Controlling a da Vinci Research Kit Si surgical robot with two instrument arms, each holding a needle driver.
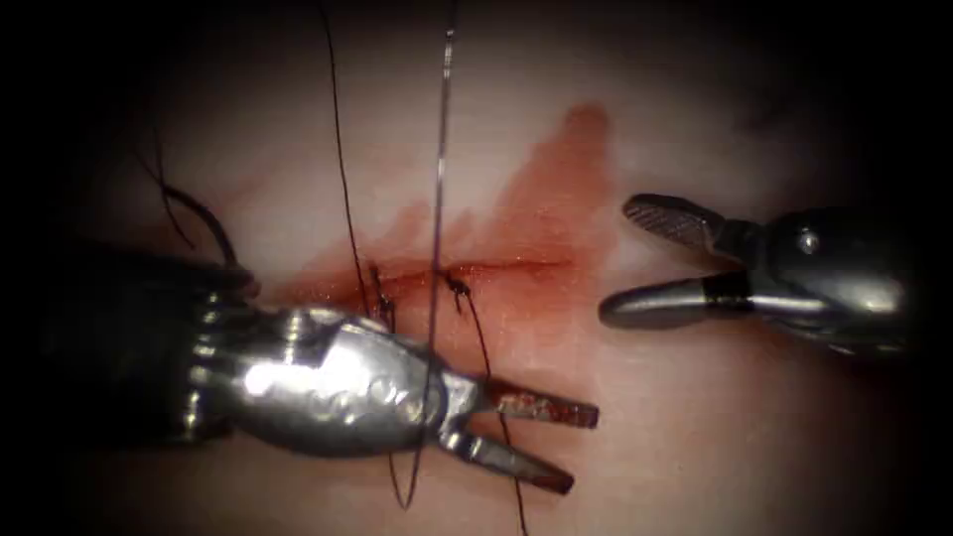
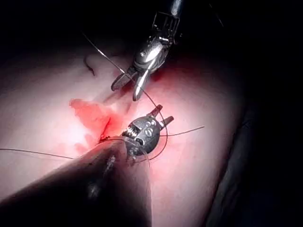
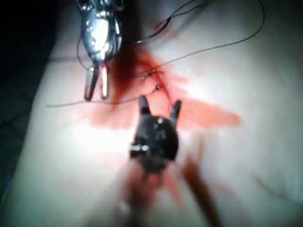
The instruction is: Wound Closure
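Note:
The cut (image 1: 467, 266) runs left to right across the tissue (image 1: 695, 437), with red fluid (image 1: 551, 189) spread around it. Two dark stitches sit on it, one (image 1: 381, 296) further left and a knot (image 1: 457, 286) near the middle. My left tool (image 1: 584, 449) lies below the cut with its jaws open and holds nothing. A pale taut thread (image 1: 440, 149) drops from above, crosses its wrist and loops under it. The knot's dark tail (image 1: 486, 357) runs down between the open jaws. My right tool (image 1: 617, 260) hovers at the cut's right end, open and holding nothing. Each wrist view has both tools: left (image 2: 164, 113) (image 3: 95, 97), right (image 2: 125, 92) (image 3: 160, 101).
A second dark thread (image 1: 340, 149) comes down from the top to the left stitch. The curved needle, with thread (image 1: 194, 210) at its end, lies on the tissue at far left, above the left tool's shaft. Thread strands (image 3: 213, 49) trail over the tissue beyond the cut.

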